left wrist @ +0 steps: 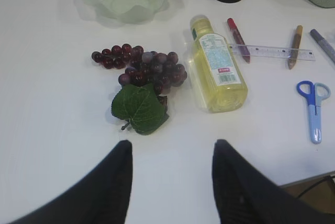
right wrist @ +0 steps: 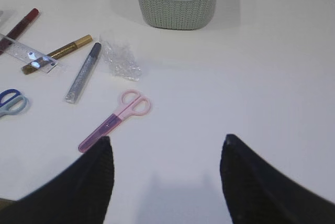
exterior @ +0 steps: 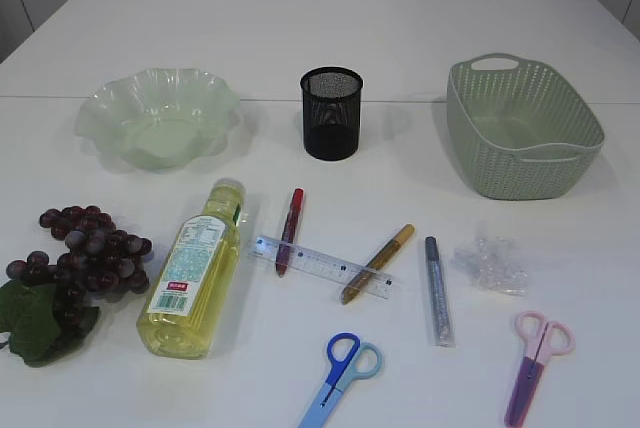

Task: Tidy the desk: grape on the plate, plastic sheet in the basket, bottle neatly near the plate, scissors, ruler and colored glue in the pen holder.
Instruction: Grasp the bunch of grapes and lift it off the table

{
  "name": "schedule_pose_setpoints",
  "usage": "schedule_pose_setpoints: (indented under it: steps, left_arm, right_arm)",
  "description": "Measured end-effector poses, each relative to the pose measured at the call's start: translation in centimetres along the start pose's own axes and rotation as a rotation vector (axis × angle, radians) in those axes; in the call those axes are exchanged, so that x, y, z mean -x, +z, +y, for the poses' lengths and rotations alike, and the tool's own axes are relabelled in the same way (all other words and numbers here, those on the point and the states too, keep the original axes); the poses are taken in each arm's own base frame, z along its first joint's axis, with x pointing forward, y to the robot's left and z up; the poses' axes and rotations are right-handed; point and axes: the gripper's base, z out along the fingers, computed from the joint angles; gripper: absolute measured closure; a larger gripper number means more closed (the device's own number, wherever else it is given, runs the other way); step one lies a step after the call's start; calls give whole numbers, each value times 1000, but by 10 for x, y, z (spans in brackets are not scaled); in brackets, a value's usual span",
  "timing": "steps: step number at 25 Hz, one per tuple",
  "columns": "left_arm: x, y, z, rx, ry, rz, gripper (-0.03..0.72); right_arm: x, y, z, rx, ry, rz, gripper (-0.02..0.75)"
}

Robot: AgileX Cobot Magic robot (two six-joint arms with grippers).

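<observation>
A dark grape bunch (exterior: 85,258) with a green leaf lies at the front left, next to a yellow bottle (exterior: 195,268) on its side. The clear ruler (exterior: 320,265) rests across a red glue pen (exterior: 289,231) and a gold one (exterior: 377,263); a silver glue pen (exterior: 438,290) lies to their right. The crumpled plastic sheet (exterior: 492,265), blue scissors (exterior: 340,368) and pink scissors (exterior: 535,353) sit near the front. My left gripper (left wrist: 172,143) hangs open short of the grape bunch (left wrist: 141,69). My right gripper (right wrist: 167,138) is open and empty, the pink scissors (right wrist: 115,119) by its left finger.
A pale green wavy plate (exterior: 160,118) stands at the back left, a black mesh pen holder (exterior: 331,113) in the middle and a green woven basket (exterior: 522,128) at the back right. Neither arm shows in the exterior view.
</observation>
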Motion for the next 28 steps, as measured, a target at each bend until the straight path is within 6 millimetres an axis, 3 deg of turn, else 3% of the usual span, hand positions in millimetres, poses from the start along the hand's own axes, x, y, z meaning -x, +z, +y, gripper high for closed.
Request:
schedule_pose_setpoints:
  steps: [28]
  left_arm:
    - [2,1,-3,-38,-21,1,337]
  right_arm:
    - [0,0,0,0,0,0,238]
